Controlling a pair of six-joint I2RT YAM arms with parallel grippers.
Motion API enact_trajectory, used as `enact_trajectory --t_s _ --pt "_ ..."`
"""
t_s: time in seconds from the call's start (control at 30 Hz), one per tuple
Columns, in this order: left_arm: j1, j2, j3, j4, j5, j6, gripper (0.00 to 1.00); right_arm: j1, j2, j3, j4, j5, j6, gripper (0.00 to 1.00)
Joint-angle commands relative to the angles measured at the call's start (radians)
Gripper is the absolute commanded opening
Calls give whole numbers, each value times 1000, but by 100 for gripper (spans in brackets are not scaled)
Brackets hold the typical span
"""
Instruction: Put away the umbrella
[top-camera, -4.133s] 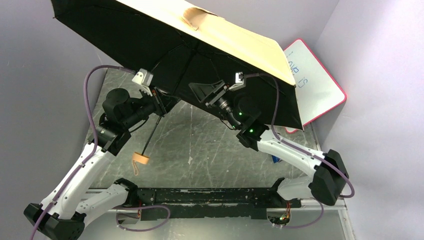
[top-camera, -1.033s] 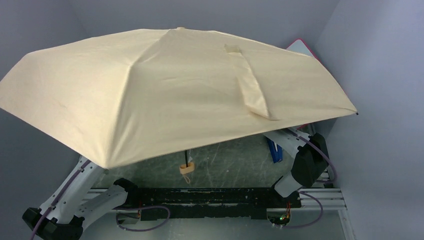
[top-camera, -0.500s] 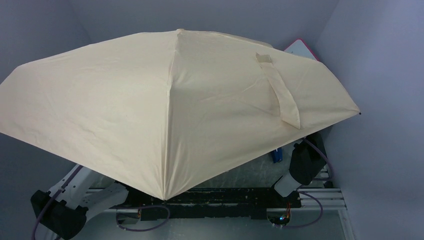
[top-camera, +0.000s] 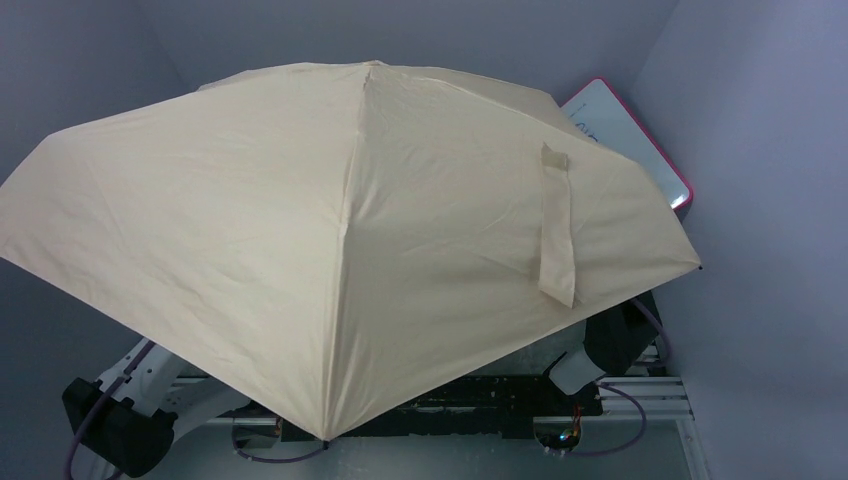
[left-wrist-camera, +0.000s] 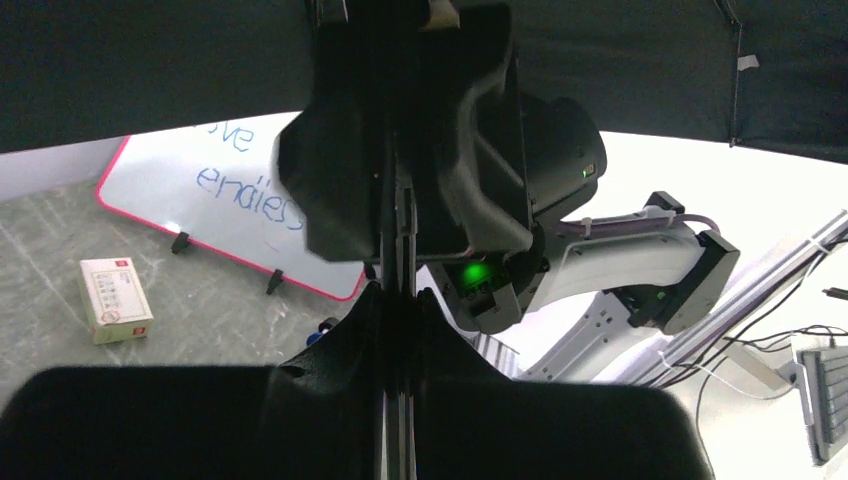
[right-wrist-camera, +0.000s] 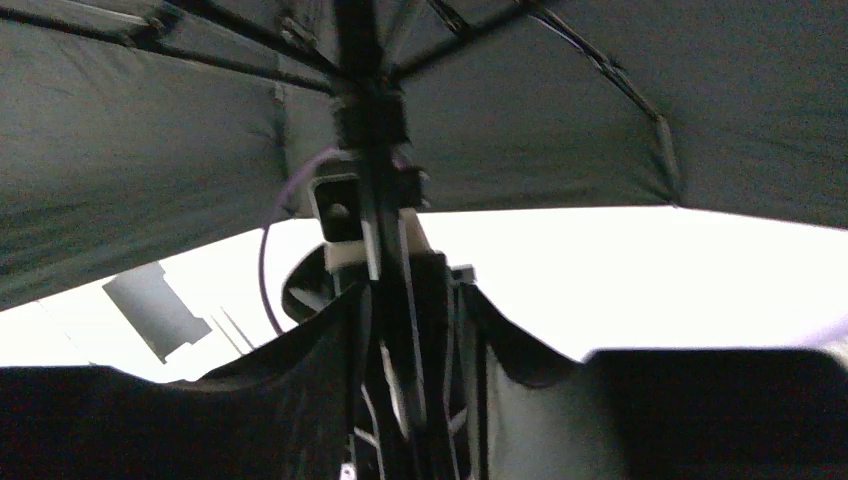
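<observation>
Under the open tan, black-lined umbrella (top-camera: 300, 220), left claw (left-wrist-camera: 397, 300) pinches its shaft (right-wrist-camera: 356, 40); right claw (right-wrist-camera: 410, 295) unclear.

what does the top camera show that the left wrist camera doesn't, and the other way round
Only the top view: the tan outer side of the open umbrella, spread over nearly the whole workspace, and the strap hanging down it.
Only the left wrist view: the umbrella's black underside, a small white box on the table, and a green light on the right arm.
Both: the umbrella, the pink-framed whiteboard and part of the right arm.
</observation>
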Motion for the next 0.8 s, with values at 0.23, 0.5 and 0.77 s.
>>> enact_trajectory --t_s 0.23,0.5,0.77 --pt "-4 -39 106 -105 -129 147 5 -18 -147 -245 -33 140 -177 60" --pt "-7 -41 160 -333 -285 270 5 -8 -196 -343 106 309 -301 60" --pt "-45 -33 185 -493 -457 337 5 19 -117 -234 48 382 -388 60"
